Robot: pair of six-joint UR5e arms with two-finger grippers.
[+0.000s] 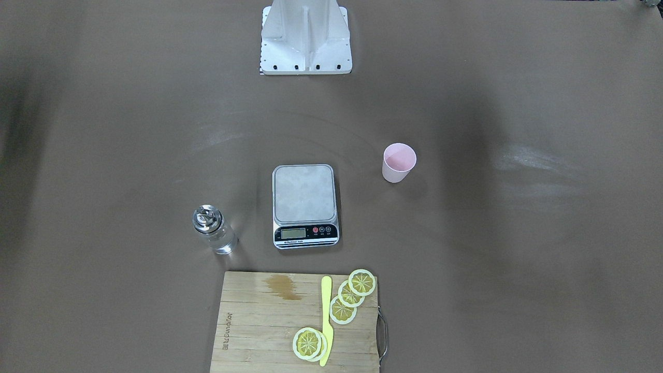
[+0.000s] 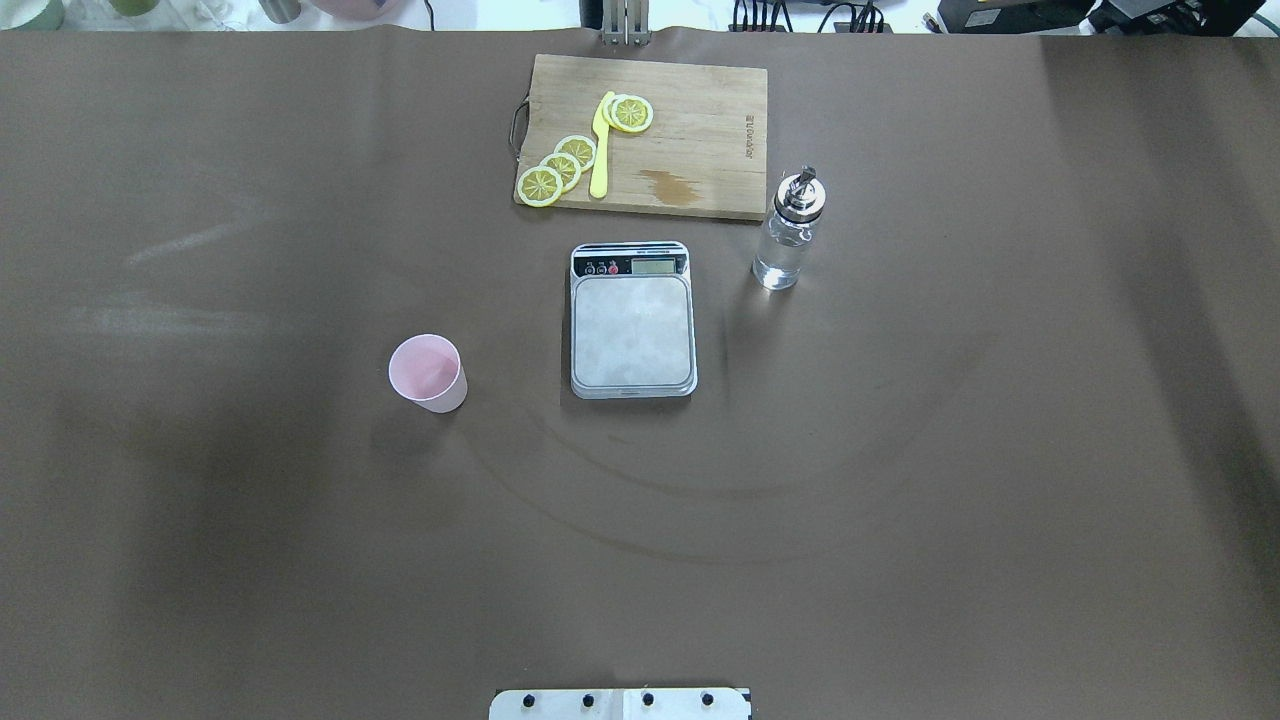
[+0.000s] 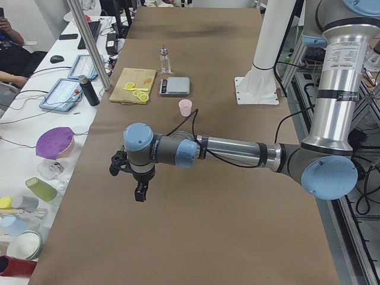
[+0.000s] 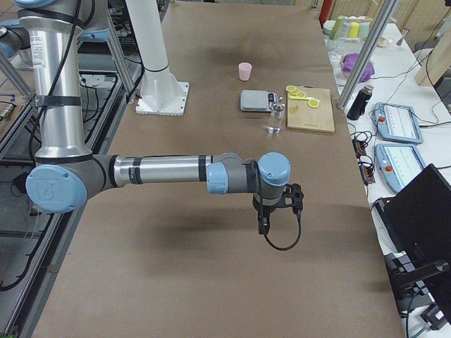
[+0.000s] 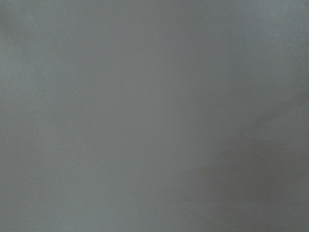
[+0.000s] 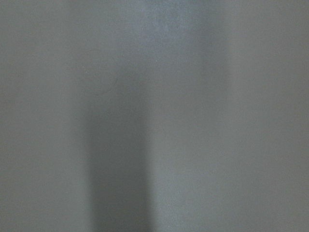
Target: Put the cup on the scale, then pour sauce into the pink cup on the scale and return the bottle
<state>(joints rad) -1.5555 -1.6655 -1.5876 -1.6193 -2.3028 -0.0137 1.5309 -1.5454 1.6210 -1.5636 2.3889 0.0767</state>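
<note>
Overhead exterior: the plain pale pink cup [image 2: 428, 372] stands upright on the table [image 2: 900, 500], left of the steel scale [image 2: 632, 330] and apart from it. The clear bottle [image 2: 790, 235] stands to the scale's right. Left gripper [image 3: 140, 193] and right gripper [image 4: 263, 227]: jaw state cannot be told.

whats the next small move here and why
Probably bring the left pincer over toward the pink cup. The cup stands on the table on the robot's left, apart from the scale, whose platform is bare, and the glass bottle stands untouched, so the cup should go first.
</note>
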